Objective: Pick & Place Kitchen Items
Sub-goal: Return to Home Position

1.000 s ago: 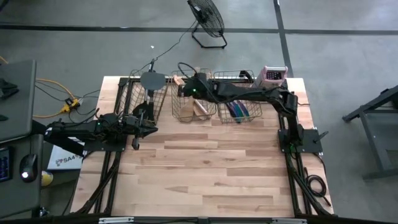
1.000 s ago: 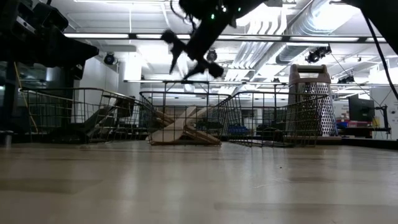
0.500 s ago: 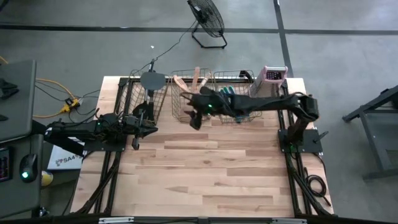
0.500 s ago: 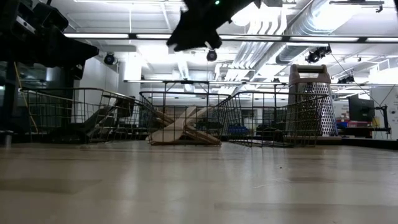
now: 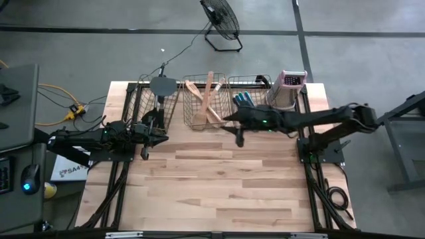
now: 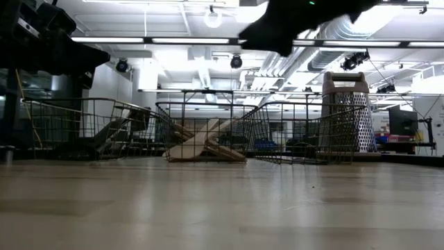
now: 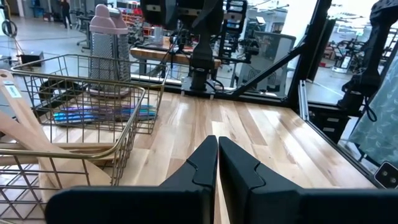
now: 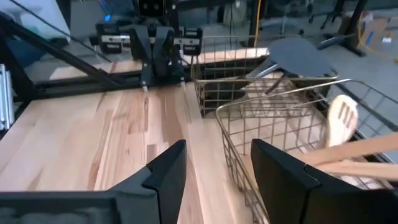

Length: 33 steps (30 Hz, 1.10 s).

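Observation:
Three wire baskets stand along the table's far edge. The left basket (image 5: 156,106) holds dark grey spatulas (image 5: 163,85), the middle basket (image 5: 207,109) pale wooden spoons (image 5: 210,96) that lean on its rim, and the right basket (image 5: 255,99) slim blue and teal pieces (image 7: 93,115) lying flat. My right gripper (image 5: 239,136) hovers open and empty above the bare table, just in front of the middle and right baskets; its wrist view shows nothing between its fingers (image 8: 177,162). My left gripper (image 7: 217,143) is shut and empty, level, at the table's left beside the left basket.
An upright metal box grater (image 5: 290,85) with a pinkish top stands at the far right corner behind the right basket. The wooden table top (image 5: 219,179) lies bare in front of the baskets. A floor fan (image 5: 221,23) stands beyond the table's far edge.
My right gripper has drawn back from above the middle basket, first toward the table's near edge, then toward its right edge, staying high. It has rolled about its own axis on the way. It carries nothing and its fingers stay apart. The utensils in the baskets have not moved.

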Available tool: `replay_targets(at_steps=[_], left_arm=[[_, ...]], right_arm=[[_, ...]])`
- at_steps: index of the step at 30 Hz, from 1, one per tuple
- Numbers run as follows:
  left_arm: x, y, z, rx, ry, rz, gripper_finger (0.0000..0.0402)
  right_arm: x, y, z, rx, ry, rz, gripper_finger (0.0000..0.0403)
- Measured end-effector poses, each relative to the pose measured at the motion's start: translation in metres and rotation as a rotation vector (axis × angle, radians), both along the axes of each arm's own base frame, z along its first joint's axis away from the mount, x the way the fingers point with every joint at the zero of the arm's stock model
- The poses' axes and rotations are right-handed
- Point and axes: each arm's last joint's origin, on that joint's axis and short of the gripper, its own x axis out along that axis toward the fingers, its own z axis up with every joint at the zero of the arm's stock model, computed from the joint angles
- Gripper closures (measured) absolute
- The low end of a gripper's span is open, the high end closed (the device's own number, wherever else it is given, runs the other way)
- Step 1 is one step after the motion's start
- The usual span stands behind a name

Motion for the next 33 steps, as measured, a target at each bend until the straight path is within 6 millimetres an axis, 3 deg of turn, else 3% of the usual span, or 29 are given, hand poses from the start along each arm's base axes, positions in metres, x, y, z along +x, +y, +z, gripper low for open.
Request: replay_targets(at_steps=[8, 16, 33], left_arm=[[0.0, 0.0, 0.0, 0.0, 0.0, 0.001, 0.0387], [0.0, 0.0, 0.0, 0.0, 0.0, 0.001, 0.0387], [0.0, 0.0, 0.0, 0.0, 0.001, 0.002, 0.0387]], right_arm=[[-0.055, 0.011, -0.024, -0.005, -0.16, 0.029, 0.0231], [-0.096, 0.016, -0.055, -0.011, -0.286, 0.042, 0.0231], [-0.153, 0.018, -0.092, -0.018, -0.403, 0.06, 0.0231]])
